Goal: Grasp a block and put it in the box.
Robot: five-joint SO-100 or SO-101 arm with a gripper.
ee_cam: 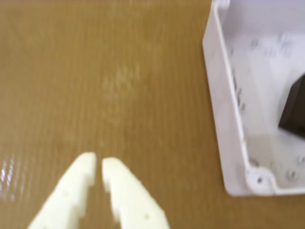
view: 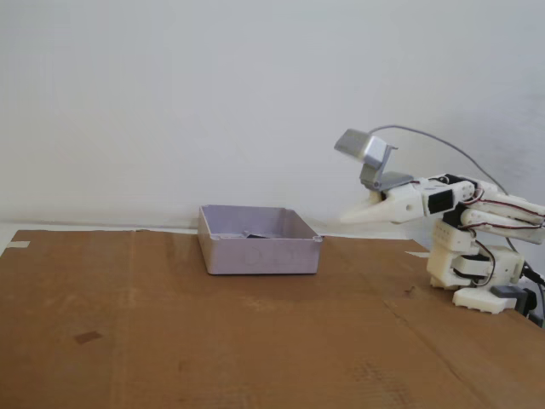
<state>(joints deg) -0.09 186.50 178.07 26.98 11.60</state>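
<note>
Inside the box the block lay against the right edge of the wrist view, only partly seen. The claw hung empty over bare brown bench to the left of the box, its tips nearly together with a thin gap. In the fixed view the claw hovered just right of the box.

Brown cardboard sheet covers the table before a white wall.
</note>
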